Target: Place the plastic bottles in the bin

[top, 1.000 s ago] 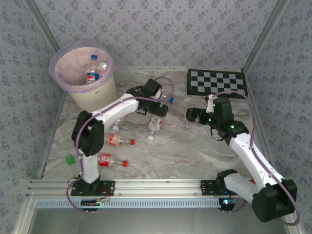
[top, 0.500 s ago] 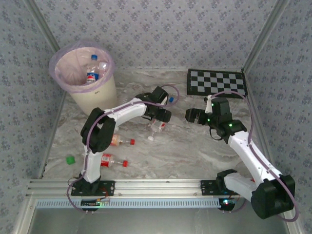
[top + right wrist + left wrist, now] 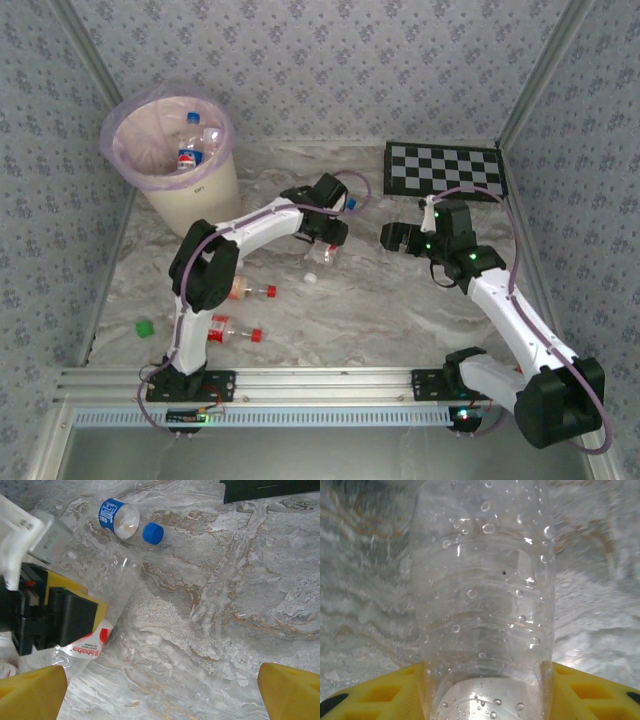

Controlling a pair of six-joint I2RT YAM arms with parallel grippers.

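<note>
Left tool [image 3: 485, 672] tight around clear bottle [image 3: 482, 580]

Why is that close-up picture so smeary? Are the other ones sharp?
Left wrist view: the clear bottle sits close to the lens, droplets readable, marble table behind it smeared. Right wrist view: table and blue-labelled bottle crisp. Top view: even light, soft shadows.

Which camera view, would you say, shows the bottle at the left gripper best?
Right wrist: the bottle shows most of its length there, clear body and red label both visible. Left wrist gives a close-up of its droplet-covered wall; top external shows it small and partly covered.
</note>
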